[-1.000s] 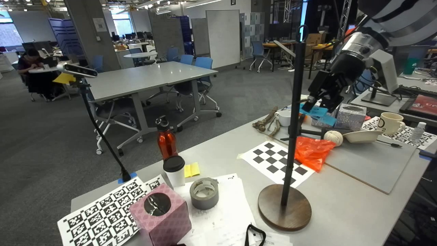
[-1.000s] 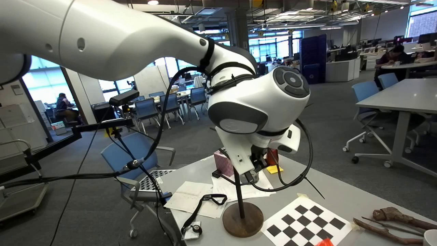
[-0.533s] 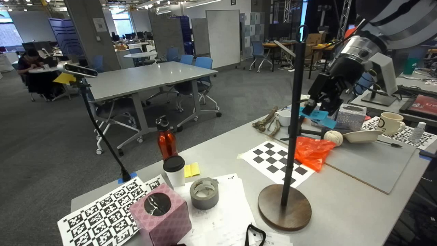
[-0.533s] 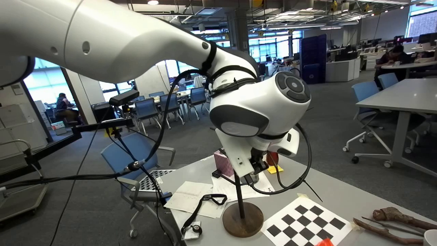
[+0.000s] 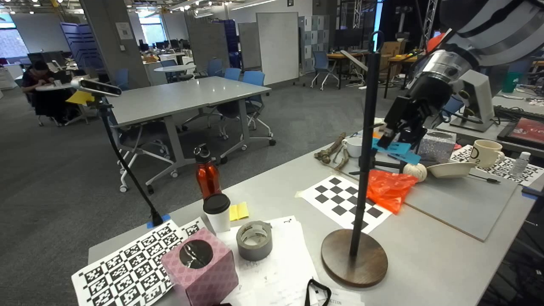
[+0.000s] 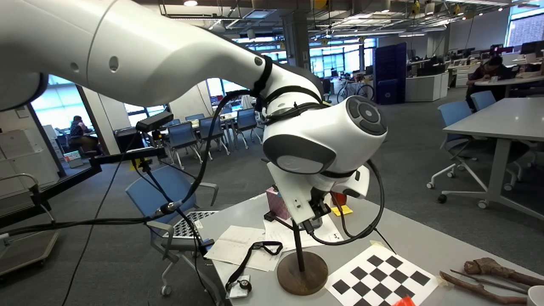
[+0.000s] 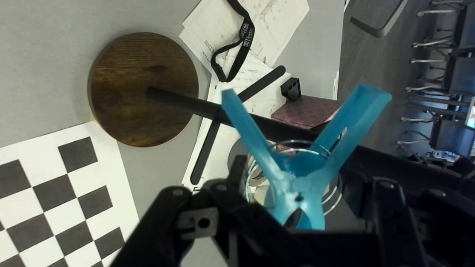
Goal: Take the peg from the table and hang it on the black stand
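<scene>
My gripper (image 5: 398, 137) is shut on the teal-blue peg (image 5: 393, 147) and holds it above the table (image 5: 433, 250). In the wrist view the peg (image 7: 297, 185) sits between the fingers (image 7: 298, 181), its two long legs spread outward. The black stand (image 5: 366, 153) has a round brown base (image 5: 354, 259); it also shows in an exterior view (image 6: 298, 250) and in the wrist view (image 7: 185, 102). Its pole runs behind the peg in the wrist view; I cannot tell whether they touch. In an exterior view my wrist mount mostly hides the peg.
An orange bag (image 5: 391, 189) and a checkerboard sheet (image 5: 340, 197) lie near the stand. A tape roll (image 5: 254, 241), a pink box (image 5: 202, 267), a lidded cup (image 5: 217, 214) and a red bottle (image 5: 207, 176) stand on the table. A bowl (image 5: 451, 171) and sticks (image 5: 331, 151) lie further back.
The arm and gripper have moved slightly lower, carrying the peg down with them. The stand and the objects on the table have not moved.
</scene>
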`<control>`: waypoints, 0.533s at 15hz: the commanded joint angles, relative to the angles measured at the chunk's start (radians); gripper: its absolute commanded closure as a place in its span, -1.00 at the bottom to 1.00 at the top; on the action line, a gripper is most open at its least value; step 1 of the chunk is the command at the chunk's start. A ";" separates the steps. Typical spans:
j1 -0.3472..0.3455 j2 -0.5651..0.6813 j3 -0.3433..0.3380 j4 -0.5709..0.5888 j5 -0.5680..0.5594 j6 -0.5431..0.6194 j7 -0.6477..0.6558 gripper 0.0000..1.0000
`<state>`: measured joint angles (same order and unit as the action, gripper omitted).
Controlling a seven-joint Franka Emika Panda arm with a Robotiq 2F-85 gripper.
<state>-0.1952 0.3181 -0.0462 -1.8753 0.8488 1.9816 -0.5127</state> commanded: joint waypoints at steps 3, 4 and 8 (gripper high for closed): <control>-0.014 0.024 0.007 0.041 0.033 -0.045 -0.036 0.25; -0.014 0.025 0.007 0.042 0.033 -0.045 -0.036 0.25; -0.012 0.029 0.013 0.048 0.036 -0.044 -0.037 0.25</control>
<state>-0.1952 0.3269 -0.0406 -1.8642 0.8488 1.9814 -0.5217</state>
